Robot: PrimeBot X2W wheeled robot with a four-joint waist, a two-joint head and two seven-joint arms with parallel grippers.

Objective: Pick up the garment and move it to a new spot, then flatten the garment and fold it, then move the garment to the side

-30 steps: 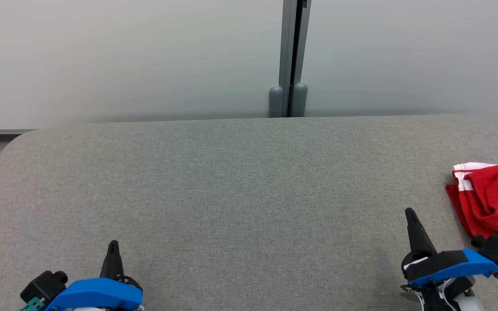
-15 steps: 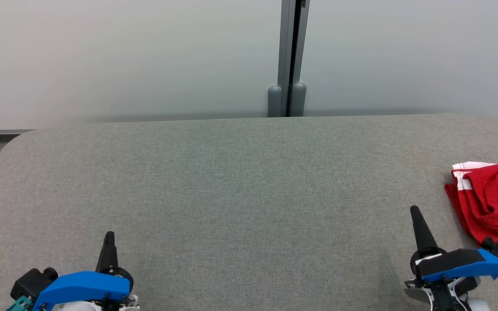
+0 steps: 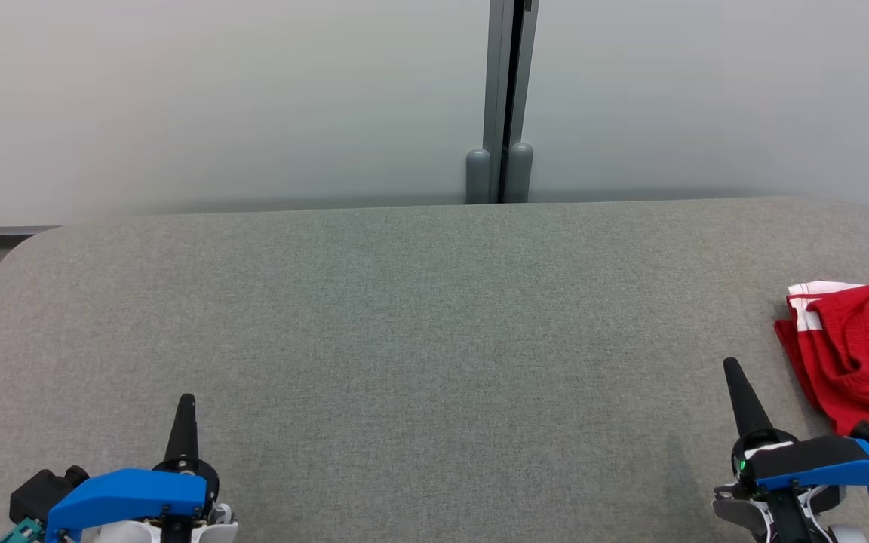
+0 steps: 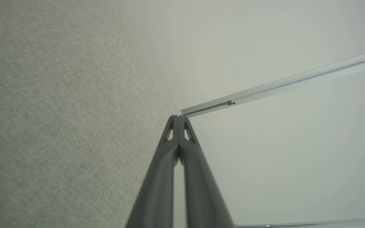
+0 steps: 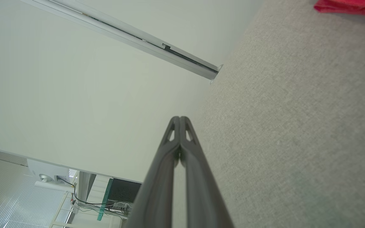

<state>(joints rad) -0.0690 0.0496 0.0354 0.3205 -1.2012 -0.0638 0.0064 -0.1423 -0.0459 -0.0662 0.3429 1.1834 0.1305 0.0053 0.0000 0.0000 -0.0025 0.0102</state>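
**Head view: red garment at the table's right side, both grippers closed on themselves**

The garment, red with white stripes along 1 edge, lies folded on the grey fabric-covered table. It sits at the table's far right side and runs out of the picture's right edge.

The right gripper stands at the lower right. Its 2 dark fingers are pressed together into 1 point that aims up the view. The tip is near the garment's left border but apart from it, with bare grey cloth between. Its blue and black wrist housing overlaps the garment's lower corner in the picture; whether the 2 touch cannot be told.

The left gripper stands at the lower left, well apart from the garment. Its 2 fingers are likewise together, rising from a blue housing.

Behind the table's far edge is a pale wall with a grey vertical post near the middle.

In the left wrist view the left fingers meet at their tips, with the grey table to their left and the pale wall, crossed by a metal rail, to their right.

In the right wrist view the right fingers are closed tip to tip. The table lies to their right, and the garment shows as a red strip in the top right corner, well apart from the fingertips. At the lower left, cables trail beside pale equipment.
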